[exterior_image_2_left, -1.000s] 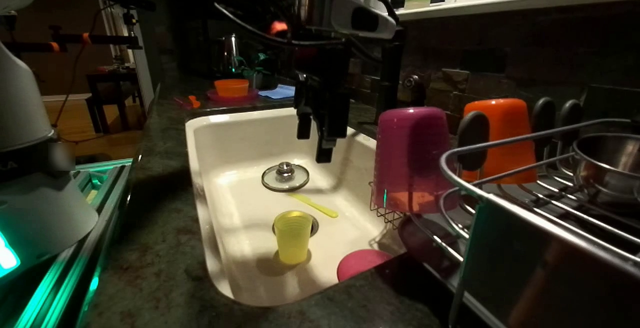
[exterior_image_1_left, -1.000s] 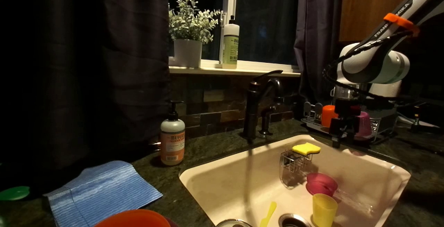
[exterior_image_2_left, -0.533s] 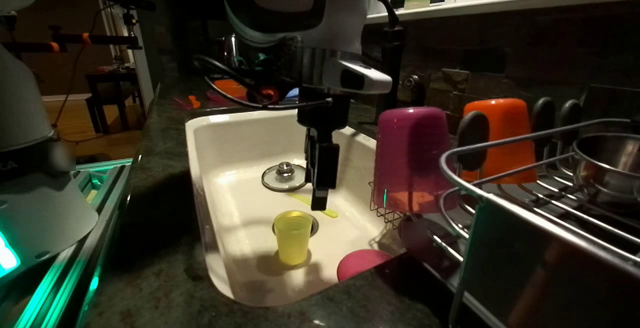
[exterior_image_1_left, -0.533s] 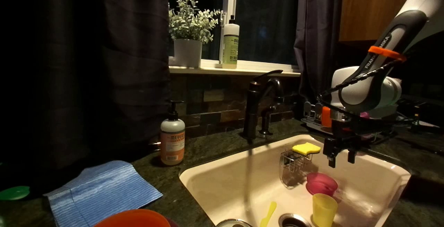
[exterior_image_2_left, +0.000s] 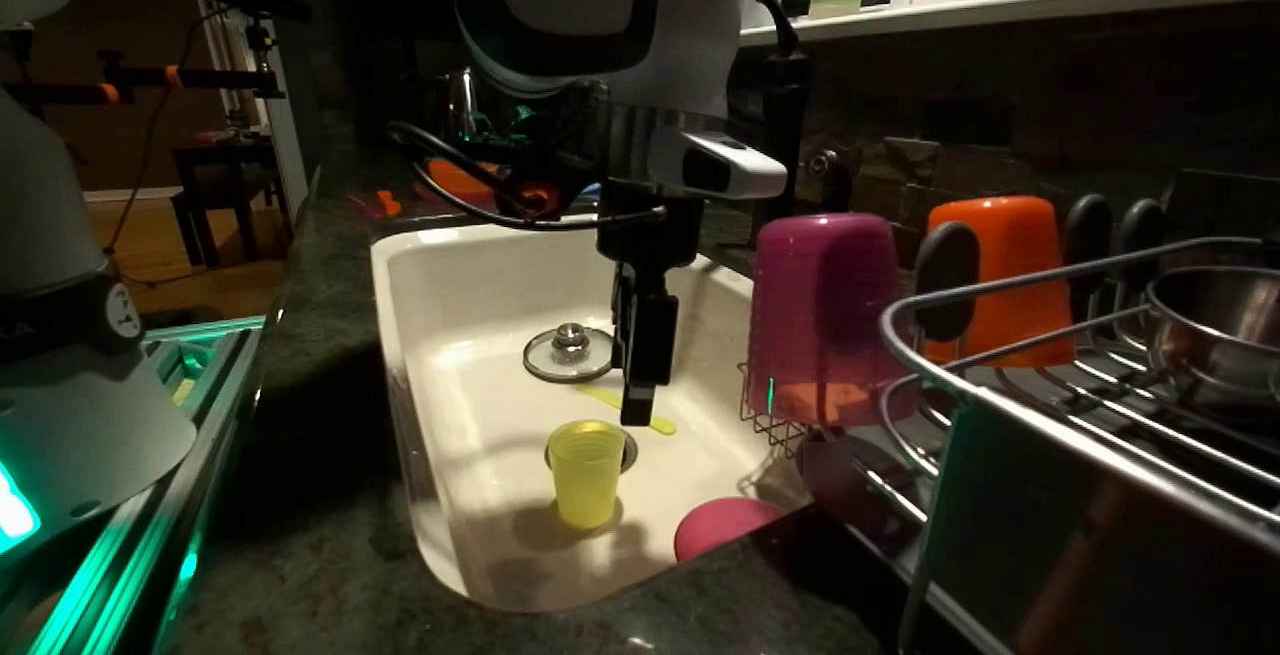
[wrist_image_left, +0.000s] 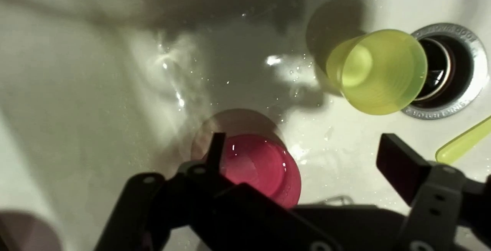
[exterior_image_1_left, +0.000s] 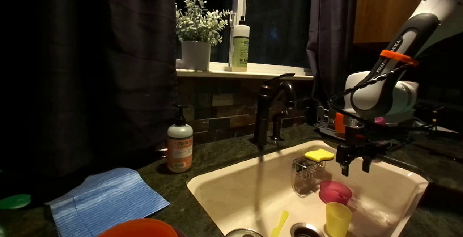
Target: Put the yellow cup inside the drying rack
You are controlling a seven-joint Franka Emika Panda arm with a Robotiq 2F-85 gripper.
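Note:
The yellow cup (exterior_image_1_left: 338, 219) stands upright, open end up, on the floor of the cream sink, beside the drain. It also shows in an exterior view (exterior_image_2_left: 586, 480) and, at the upper right, in the wrist view (wrist_image_left: 379, 74). My gripper (wrist_image_left: 303, 143) is open and empty, its two fingers wide apart. It points down above the sink, higher than the cup and off to one side of it; it shows in both exterior views (exterior_image_1_left: 355, 170) (exterior_image_2_left: 637, 415). The drying rack (exterior_image_2_left: 940, 375) stands on the counter beside the sink, partly behind the arm in an exterior view (exterior_image_1_left: 325, 131).
A pink bowl (wrist_image_left: 257, 166) lies in the sink under one finger. A yellow knife (exterior_image_1_left: 279, 222) and a glass lid (exterior_image_2_left: 570, 355) lie there too. A purple cup (exterior_image_2_left: 825, 305), orange cup (exterior_image_2_left: 1010, 275) and pot (exterior_image_2_left: 1220, 325) are at the rack. A faucet (exterior_image_1_left: 263, 117) stands behind.
My arm has come down over the sink and the gripper has turned, mostly between one second and half a second ago. Since then it has barely moved. The cup has not moved.

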